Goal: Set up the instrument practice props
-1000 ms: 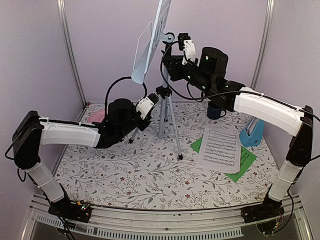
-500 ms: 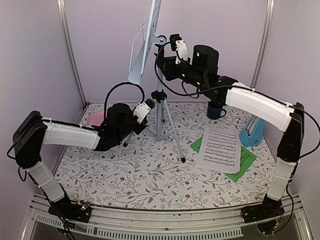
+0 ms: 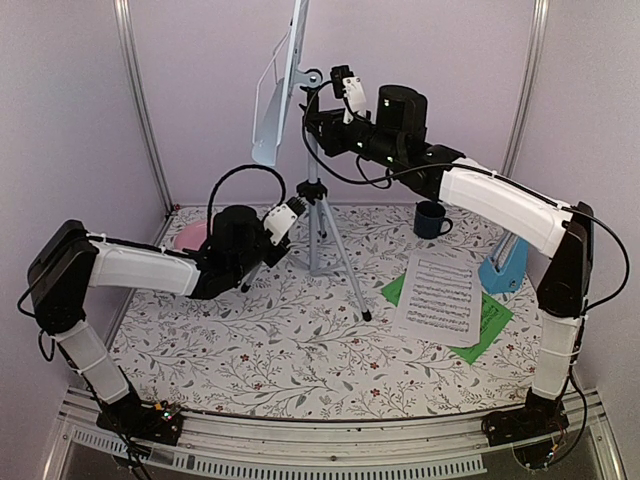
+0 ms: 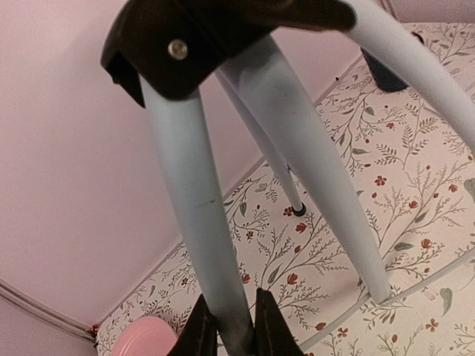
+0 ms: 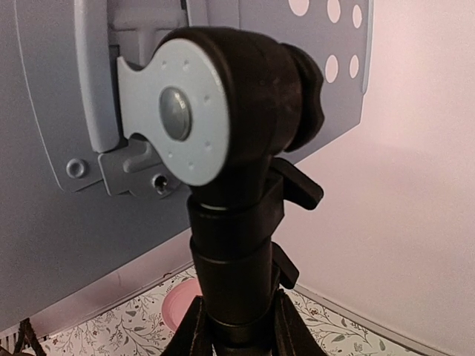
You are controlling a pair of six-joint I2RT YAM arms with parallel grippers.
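At the table's (image 3: 250, 350) back middle, the stand (image 3: 278, 90) is upright on its tripod, with the perforated desk high and tilted. The right gripper (image 5: 237, 334) is clenched on the black pole just under the tilt head, pole between both fingers. The left gripper (image 4: 231, 337) is clamped on one silver leg, leg between the fingers. Pages (image 3: 438, 295) lie flat right of the stand, white on green. The metronome (image 3: 505, 265) is just right of the pages, well apart from both grippers.

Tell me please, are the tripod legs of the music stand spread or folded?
Spread: the music stand's tripod legs fan outward, their feet apart on the table; the left tool clamps one leg.
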